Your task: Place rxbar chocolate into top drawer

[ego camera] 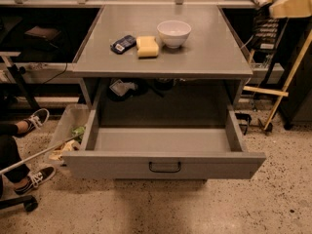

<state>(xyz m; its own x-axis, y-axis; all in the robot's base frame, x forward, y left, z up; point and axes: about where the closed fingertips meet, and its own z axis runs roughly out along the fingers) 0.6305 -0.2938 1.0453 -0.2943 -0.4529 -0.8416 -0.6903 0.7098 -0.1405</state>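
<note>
The top drawer [164,165] is pulled wide open below the grey table [204,57], and its grey floor shows nothing inside. Its black wire handle [165,167] is centred on the front. Only a cream-yellow part of my gripper [294,6] shows, at the top right corner, above and to the right of the table's right edge. The rxbar chocolate is in my gripper. On the tabletop lie a blue-black packet [123,44], a yellow sponge [147,46] and a white bowl [174,33].
A clear bin with litter [68,130] stands left of the drawer. A person's legs and sneakers [34,118] are at the far left. A wooden broom handle [287,82] leans at the right. Dark items lie on the shelf under the tabletop [122,87].
</note>
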